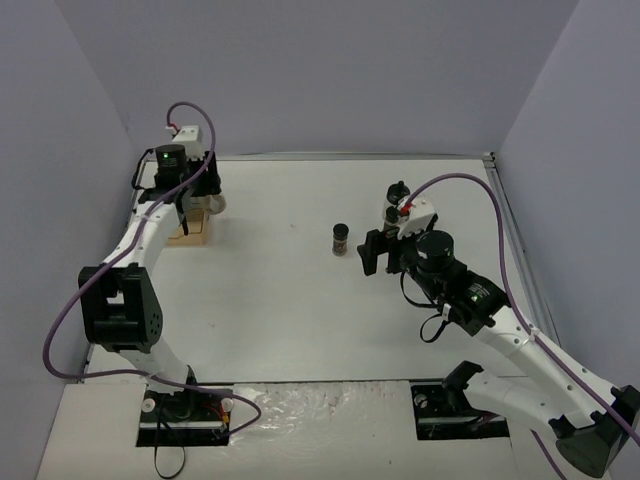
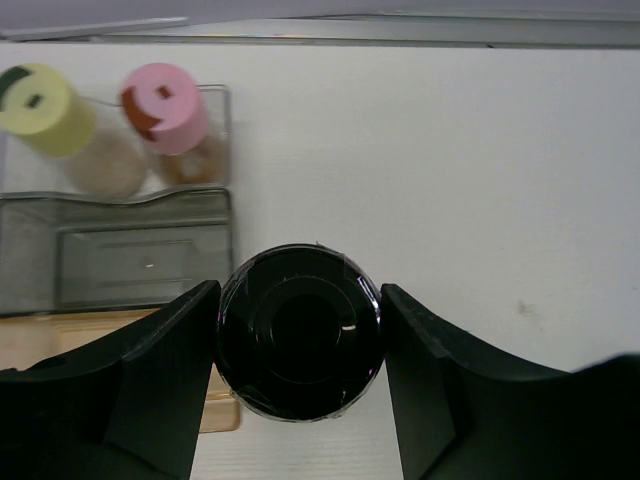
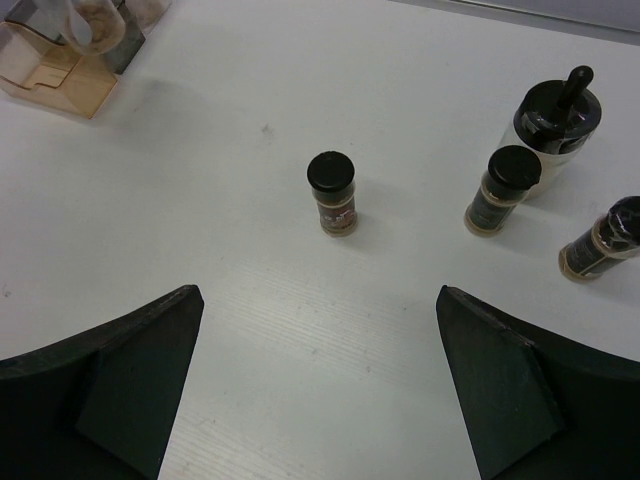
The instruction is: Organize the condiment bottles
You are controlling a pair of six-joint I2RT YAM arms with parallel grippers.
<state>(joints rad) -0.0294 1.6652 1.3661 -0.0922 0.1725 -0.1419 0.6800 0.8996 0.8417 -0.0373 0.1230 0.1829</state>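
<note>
2 jars (image 2: 165, 108) sit in the rack (image 2: 120, 260), the left gripper (image 2: 300, 335) clamps a 3rd jar (image 2: 300, 300), and 4 jars (image 3: 331, 190) wait before the open-jawed right gripper (image 3: 318, 300).

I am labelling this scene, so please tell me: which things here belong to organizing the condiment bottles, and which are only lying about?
Job: gripped black-capped jar; yellow-capped jar; pink-capped jar; lone black-capped jar; knob-topped jar; short black-capped jar; jar at the frame edge.
Only around: compartment rack; purple cable.

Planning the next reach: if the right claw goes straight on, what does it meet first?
Probably the lone black-capped jar, upright and centred ahead of the right claw; depth uncertain.
</note>
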